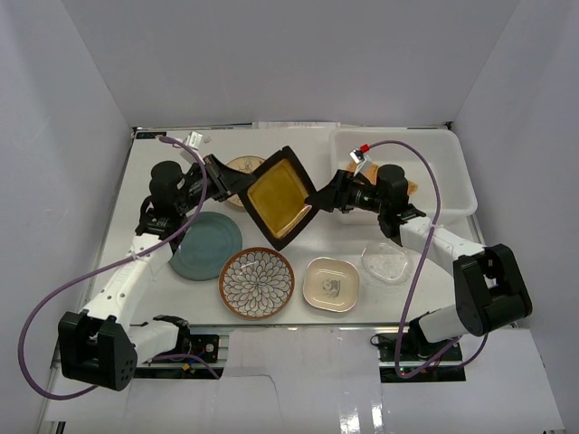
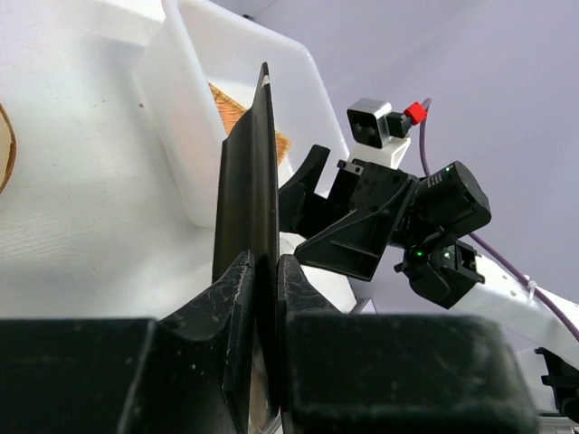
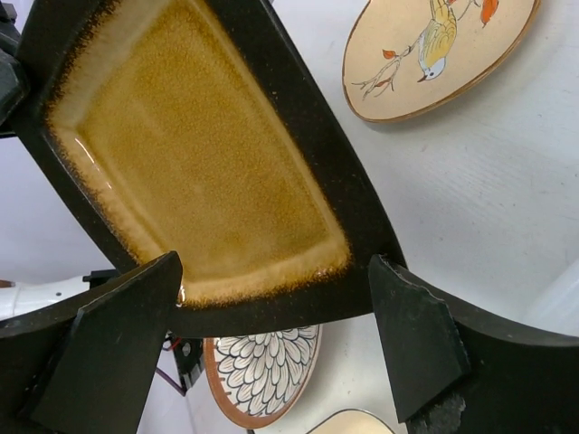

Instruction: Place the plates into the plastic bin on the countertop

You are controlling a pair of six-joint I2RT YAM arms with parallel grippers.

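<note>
My left gripper (image 1: 233, 183) (image 2: 265, 271) is shut on the left corner of the black square amber-centred plate (image 1: 280, 197) (image 2: 251, 181) (image 3: 199, 154), holding it lifted and tilted above the countertop (image 1: 298, 154). My right gripper (image 1: 320, 201) (image 3: 271, 316) stands open at the plate's right corner, both fingers on its amber-faced side. The plastic bin (image 1: 452, 149) (image 2: 235, 54) sits at the back right with a wooden plate (image 1: 412, 187) (image 2: 231, 104) inside. Still on the countertop are the bird plate (image 1: 241, 166) (image 3: 434, 50), teal plate (image 1: 205, 245), petal-patterned plate (image 1: 257, 282) (image 3: 262, 371), cream rounded-square plate (image 1: 331, 284) and clear glass plate (image 1: 387, 262).
White walls enclose the table at the back and on both sides. Purple cables loop from both arms over the table's left and right sides.
</note>
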